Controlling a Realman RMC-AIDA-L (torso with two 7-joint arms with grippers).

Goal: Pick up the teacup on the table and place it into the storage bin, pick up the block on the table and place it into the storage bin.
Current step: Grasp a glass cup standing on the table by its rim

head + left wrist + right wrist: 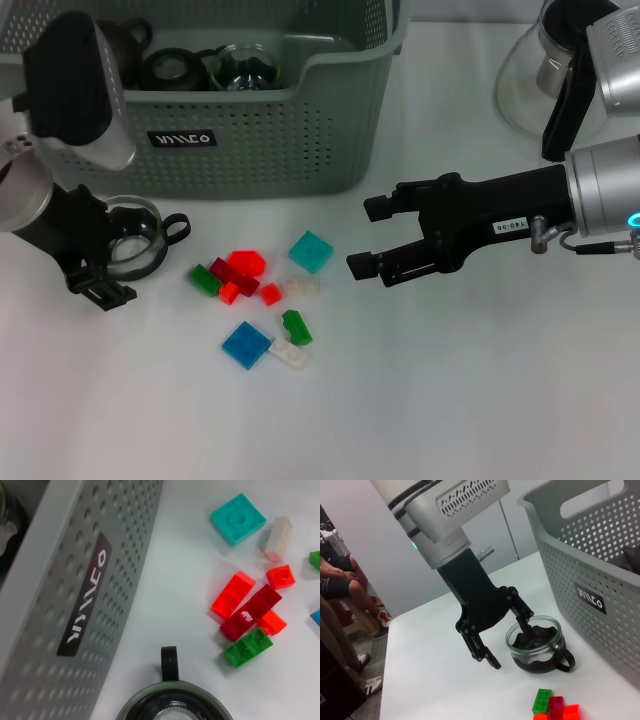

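Left hand stands at the teacup, just in front of the bin near its left corner. In the right wrist view one finger dips inside the cup's rim and the other hangs outside the wall, away from the bin. The hand straddles the glass wall, jaws set moderately wide and not closed on it; the cup rests on the counter. Judgement: a rim pinch suits a round, smooth cup better than a grip across the body. The cup's black handle points toward the blocks, clear of the fingers.

Right hand hovers above the counter, jaws wide and empty, aimed at the scattered blocks. The teal block lies nearest its fingertips. Red, green, blue and pale blocks lie close together beyond it, some touching. Judgement: the isolated teal piece is the easiest pick.

The bin already holds dark, round items and a glass piece. A glass pot stands behind the right arm.

Neither placement of the pieces now in hand's reach is done.
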